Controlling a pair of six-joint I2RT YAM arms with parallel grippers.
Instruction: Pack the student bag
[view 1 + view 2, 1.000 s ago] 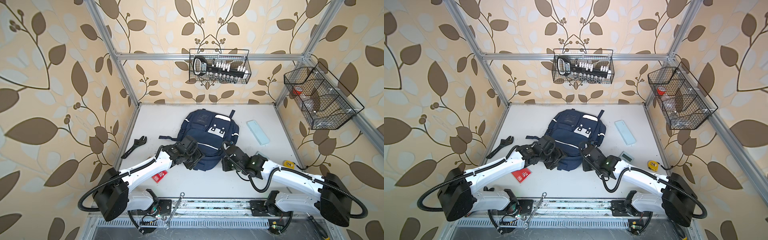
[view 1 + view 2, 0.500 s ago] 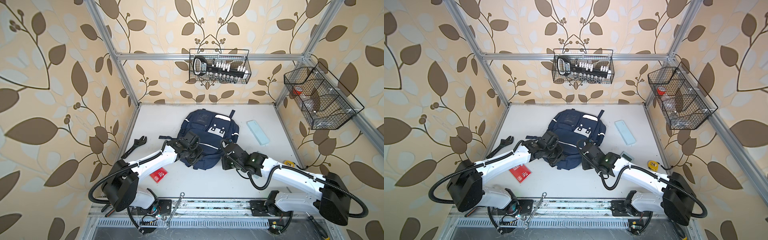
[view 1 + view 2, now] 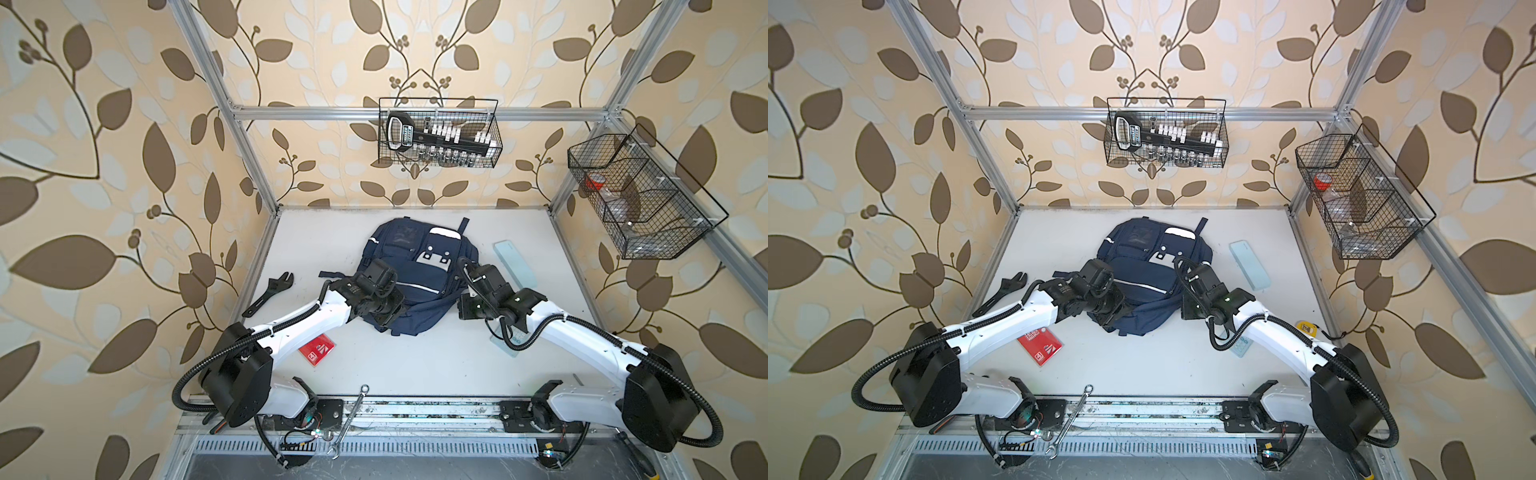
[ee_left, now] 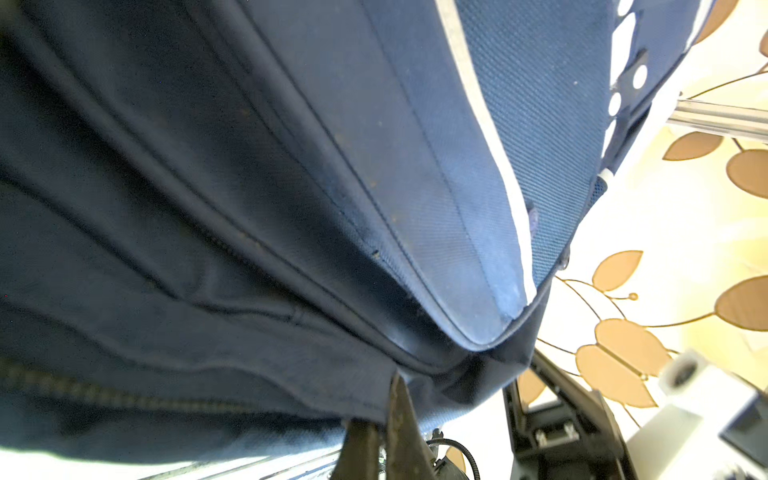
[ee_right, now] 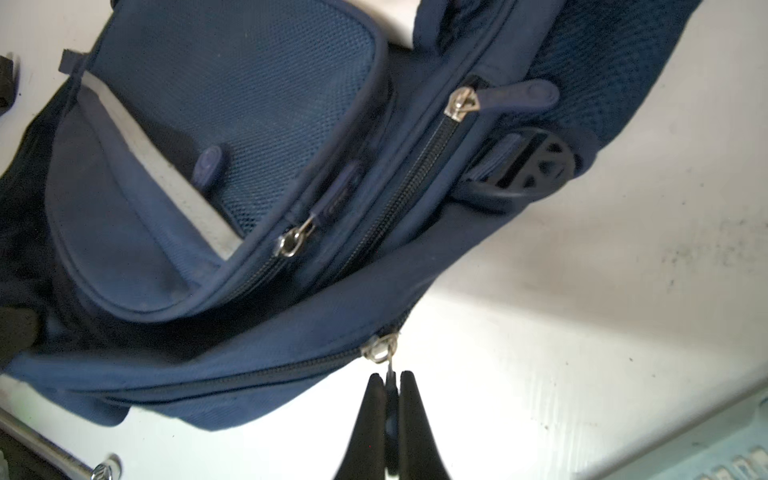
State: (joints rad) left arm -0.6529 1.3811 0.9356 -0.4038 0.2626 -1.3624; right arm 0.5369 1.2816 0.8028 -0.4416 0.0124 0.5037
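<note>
wrench (image 3: 270, 291): centre left | red card (image 3: 317, 350): lower left | blue case (image 3: 514, 265): centre right | spanner (image 3: 350, 420): bottom centre | socket basket (image 3: 440, 100): top centre

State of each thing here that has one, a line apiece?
bag: lying front up on table.
main zip: shut along the visible stretch.
pocket zips: shut where visible.
left hand: shut on bag edge.
right hand: shut on zip pull.

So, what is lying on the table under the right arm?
A flat pale-blue item pokes out beneath the right arm; only one end shows in both top views. The arm covers the rest, but its keys show that it is a calculator.
</note>
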